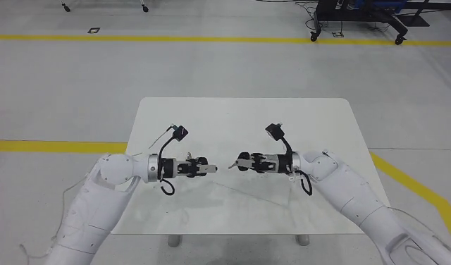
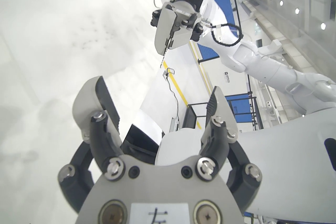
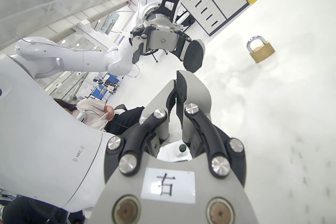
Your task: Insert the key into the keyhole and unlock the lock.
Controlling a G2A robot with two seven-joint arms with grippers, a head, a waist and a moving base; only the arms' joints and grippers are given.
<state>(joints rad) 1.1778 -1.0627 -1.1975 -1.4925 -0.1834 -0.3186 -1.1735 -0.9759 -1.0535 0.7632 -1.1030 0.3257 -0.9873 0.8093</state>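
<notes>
L jaws wide | R jaws pinched shut on key (image 2: 164, 54), thin blade poking out twd L jaws, tips near, not touching | both arms above counter (image 1: 317, 124) | padlock (image 3: 260, 51) on counter, shackle closed, well apart from R jaws

The lock (image 3: 260, 52) has a brass body and a glossy steel shackle. The surface (image 3: 275, 109) is smooth, matt white. Fingers (image 2: 105, 96) carry black ribbed pads.

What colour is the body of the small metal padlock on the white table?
Brass gold; the padlock shows best in the right wrist view.
</notes>
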